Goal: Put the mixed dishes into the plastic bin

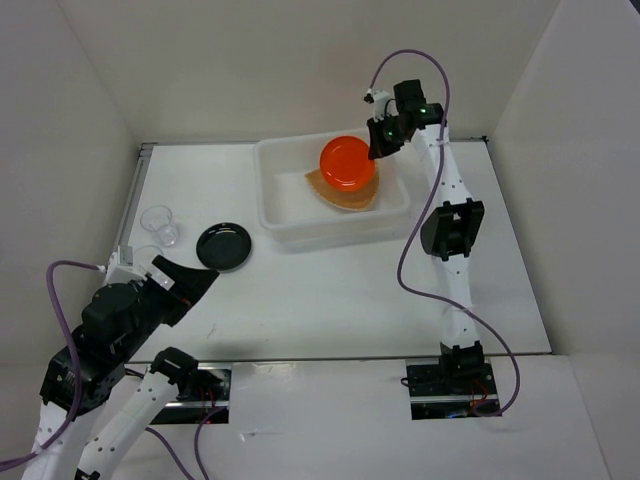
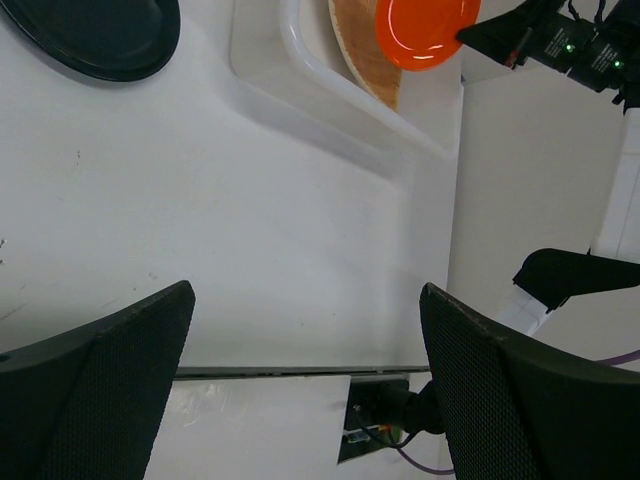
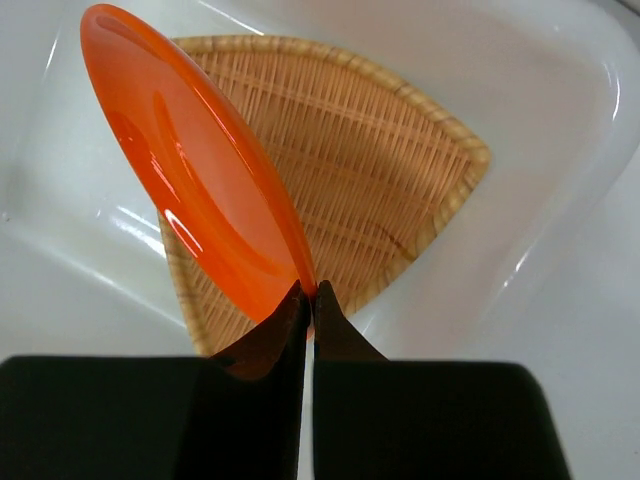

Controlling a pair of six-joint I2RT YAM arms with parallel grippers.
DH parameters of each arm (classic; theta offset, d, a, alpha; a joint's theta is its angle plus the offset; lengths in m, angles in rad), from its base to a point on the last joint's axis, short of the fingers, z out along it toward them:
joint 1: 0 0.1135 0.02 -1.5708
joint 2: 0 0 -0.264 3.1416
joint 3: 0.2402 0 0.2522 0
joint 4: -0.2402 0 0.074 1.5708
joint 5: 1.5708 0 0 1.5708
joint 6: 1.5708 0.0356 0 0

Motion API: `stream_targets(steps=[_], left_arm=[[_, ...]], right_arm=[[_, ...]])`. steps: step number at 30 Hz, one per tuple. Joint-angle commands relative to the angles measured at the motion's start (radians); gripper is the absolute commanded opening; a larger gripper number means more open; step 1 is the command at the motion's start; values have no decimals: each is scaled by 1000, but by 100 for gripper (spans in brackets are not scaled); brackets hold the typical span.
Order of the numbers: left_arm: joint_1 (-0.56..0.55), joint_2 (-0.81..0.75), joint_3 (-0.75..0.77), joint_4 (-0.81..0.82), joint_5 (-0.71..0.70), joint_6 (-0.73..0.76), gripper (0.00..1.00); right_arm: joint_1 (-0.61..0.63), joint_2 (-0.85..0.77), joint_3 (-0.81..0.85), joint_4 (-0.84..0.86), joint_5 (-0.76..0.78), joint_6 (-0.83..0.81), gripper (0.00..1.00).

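Note:
My right gripper (image 1: 379, 148) (image 3: 309, 296) is shut on the rim of the orange plate (image 1: 347, 164) (image 3: 200, 180) and holds it tilted above the tan woven tray (image 1: 345, 195) (image 3: 360, 190), which lies inside the plastic bin (image 1: 275, 215) (image 3: 560, 120). The black plate (image 1: 223, 245) (image 2: 95, 35) lies on the table left of the bin. Two clear cups (image 1: 159, 224) stand at the far left. My left gripper (image 1: 190, 283) (image 2: 305, 330) is open and empty, high over the table near the black plate.
White walls enclose the table on three sides. The table's near edge (image 2: 290, 372) runs just beyond my left fingers. The right arm (image 1: 450, 230) stands right of the bin.

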Motion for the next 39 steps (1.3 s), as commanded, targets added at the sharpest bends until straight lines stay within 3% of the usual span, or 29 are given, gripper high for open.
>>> stream_targets(steps=[1, 12, 15, 16, 23, 30, 32, 35, 39], left_arm=[[5, -10, 20, 6, -15, -17, 100], [5, 22, 11, 15, -33, -28, 100], [5, 33, 11, 15, -24, -19, 100], [5, 33, 11, 24, -24, -19, 100], [5, 33, 11, 24, -24, -19, 100], [5, 24, -29, 43, -35, -10, 100], [5, 33, -52, 58, -44, -34, 100], [5, 4, -162, 132, -55, -88, 100], [5, -18, -296, 195, -55, -192, 100]], right_arm=[[42, 27, 86, 71, 143, 28, 0], [73, 61, 7, 85, 346, 37, 0], [73, 61, 7, 85, 346, 37, 10], [73, 61, 7, 85, 346, 37, 19], [82, 61, -13, 76, 370, 37, 52], [82, -72, -40, 85, 438, 60, 55], [82, -141, -75, 52, 353, 60, 58], [82, -290, -180, 18, 216, 33, 67], [82, -514, -501, 59, 208, 43, 80]])
